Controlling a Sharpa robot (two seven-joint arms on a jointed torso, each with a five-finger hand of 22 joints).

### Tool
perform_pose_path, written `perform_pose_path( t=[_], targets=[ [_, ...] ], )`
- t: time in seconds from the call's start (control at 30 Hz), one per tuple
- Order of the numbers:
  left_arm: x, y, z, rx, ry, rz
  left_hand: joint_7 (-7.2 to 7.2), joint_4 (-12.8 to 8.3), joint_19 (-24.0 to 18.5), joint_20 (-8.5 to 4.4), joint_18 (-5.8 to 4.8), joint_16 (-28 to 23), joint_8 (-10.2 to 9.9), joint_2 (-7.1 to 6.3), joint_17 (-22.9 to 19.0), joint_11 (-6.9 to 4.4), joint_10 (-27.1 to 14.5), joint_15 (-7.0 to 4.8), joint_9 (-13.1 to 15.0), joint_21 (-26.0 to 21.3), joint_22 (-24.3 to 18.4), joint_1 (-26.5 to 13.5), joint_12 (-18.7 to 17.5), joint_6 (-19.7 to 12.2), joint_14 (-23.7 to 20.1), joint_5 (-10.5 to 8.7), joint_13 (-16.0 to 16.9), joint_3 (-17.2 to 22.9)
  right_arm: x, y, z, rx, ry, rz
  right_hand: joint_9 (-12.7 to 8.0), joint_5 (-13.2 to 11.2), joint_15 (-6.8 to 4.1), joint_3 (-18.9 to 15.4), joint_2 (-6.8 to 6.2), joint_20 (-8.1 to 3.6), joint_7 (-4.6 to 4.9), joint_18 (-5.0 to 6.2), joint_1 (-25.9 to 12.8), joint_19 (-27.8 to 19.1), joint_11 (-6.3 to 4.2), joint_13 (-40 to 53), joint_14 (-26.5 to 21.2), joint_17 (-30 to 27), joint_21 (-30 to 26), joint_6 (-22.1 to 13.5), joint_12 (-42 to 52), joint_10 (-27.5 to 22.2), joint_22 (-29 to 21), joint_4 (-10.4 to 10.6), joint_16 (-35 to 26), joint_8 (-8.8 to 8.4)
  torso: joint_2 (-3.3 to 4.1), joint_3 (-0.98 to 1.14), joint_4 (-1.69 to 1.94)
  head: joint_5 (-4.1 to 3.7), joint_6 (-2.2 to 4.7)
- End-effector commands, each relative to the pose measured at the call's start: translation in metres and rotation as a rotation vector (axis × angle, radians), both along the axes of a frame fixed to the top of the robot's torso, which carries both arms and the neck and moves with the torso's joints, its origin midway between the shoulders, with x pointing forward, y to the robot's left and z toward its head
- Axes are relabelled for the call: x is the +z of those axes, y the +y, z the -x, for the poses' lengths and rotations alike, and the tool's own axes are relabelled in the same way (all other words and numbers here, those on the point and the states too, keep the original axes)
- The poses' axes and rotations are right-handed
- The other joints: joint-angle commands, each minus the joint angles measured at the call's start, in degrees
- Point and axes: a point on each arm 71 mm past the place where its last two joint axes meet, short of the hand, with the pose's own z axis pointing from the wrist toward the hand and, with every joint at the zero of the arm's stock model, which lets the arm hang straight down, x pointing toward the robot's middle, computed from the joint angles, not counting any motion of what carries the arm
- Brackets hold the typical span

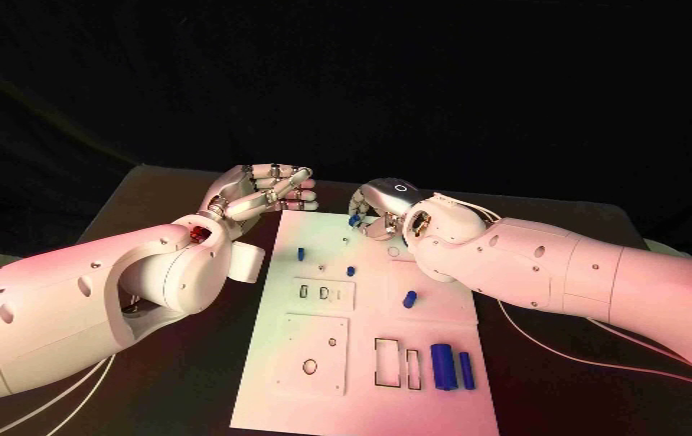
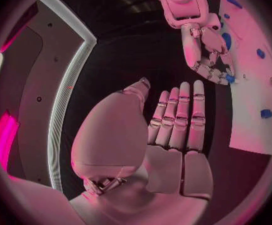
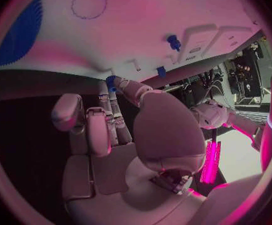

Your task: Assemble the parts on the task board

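The right hand [image 1: 387, 208] hangs over the far edge of the white task board [image 1: 368, 396], its fingers curled down and pinching a small blue part [image 1: 353, 220] at their tips; the right wrist view shows that part [image 3: 111, 82] caught between the fingertips just above the board's surface, and the left wrist view shows the same blue piece [image 2: 229, 78] at the end of the right hand's fingers [image 2: 211, 70]. The left hand [image 1: 260, 191] sits off the board's far left corner, over the black table [image 1: 173, 191], holding nothing; in its own wrist view the fingers [image 2: 181, 117] lie straight and side by side with the thumb set apart, well clear of the board. On the board, apart from the pinched part, the head view lets me count five loose blue parts: one small peg [image 1: 300, 253] near the far left, another small peg [image 1: 349, 270] just beside it toward the middle, one short piece [image 1: 410, 300] lying tilted near the right arm, and two long bars [image 1: 443, 367] lying side by side at the near right, the second bar [image 1: 466, 370] thinner. Beside the bars are two empty rectangular slots [image 1: 387, 363]. A square plate with a round hole [image 1: 312, 366] lies at the board's near left.
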Motion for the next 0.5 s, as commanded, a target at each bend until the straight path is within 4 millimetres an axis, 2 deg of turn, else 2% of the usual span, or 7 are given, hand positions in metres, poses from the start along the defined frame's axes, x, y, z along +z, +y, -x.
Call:
perform_pose_path(
  t=[0.03,0.23,0.5],
  targets=[
    [0.0025,-0.0031,0.0007,-0.021,-0.008,0.01,1.0,0.0,0.2,0.09,0.76,-0.1,-0.2,0.01,0.1,0.26,0.1,0.04,0.0,0.0,-0.1,-0.3,-0.2,-0.5,-0.2,-0.29,0.0,-0.2,-0.0056,0.0034,0.0018,0.022,0.033,0.024,0.1,-0.4,-0.26,0.3,-0.1,-0.05,0.13,-0.94,-0.5,-0.2,0.19,-0.1,2.7,0.0,0.1,-0.1,-0.2,-0.4,0.0,-0.1,0.3,0.33,0.05,-0.03,-0.02,0.06,-0.01],
    [0.0027,-0.0034,0.0005,-0.022,-0.008,0.01,1.0,0.0,0.2,0.09,0.76,-0.1,-0.2,0.01,0.1,0.26,0.1,0.04,0.0,0.0,-0.1,-0.3,-0.2,-0.5,-0.2,-0.29,0.0,-0.2,-0.007,0.0053,0.002,0.027,0.038,0.025,0.2,-0.5,-0.17,0.4,-0.34,0.02,0.22,-0.91,-0.7,-0.4,0.3,-0.1,2.7,-0.1,0.0,-0.3,-0.3,-0.7,-0.1,0.0,0.4,0.25,0.06,-0.02,0.08,0.04,-0.08],
    [0.0027,-0.0021,0.0,-0.019,-0.007,0.008,1.01,0.0,0.2,0.11,0.76,-0.1,-0.2,0.03,0.2,0.27,0.1,0.05,0.0,0.0,-0.1,-0.3,-0.3,-0.5,-0.3,-0.3,0.0,-0.3,-0.0082,0.0053,0.0027,0.028,0.044,0.028,0.2,-0.6,-0.12,0.4,-0.5,0.06,0.28,-0.89,-0.8,-0.5,0.35,-0.2,2.6,-0.1,0.0,-0.4,-0.2,-0.8,-0.2,0.1,0.4,0.21,0.05,-0.06,-0.06,0.23,-0.14]
  ],
)
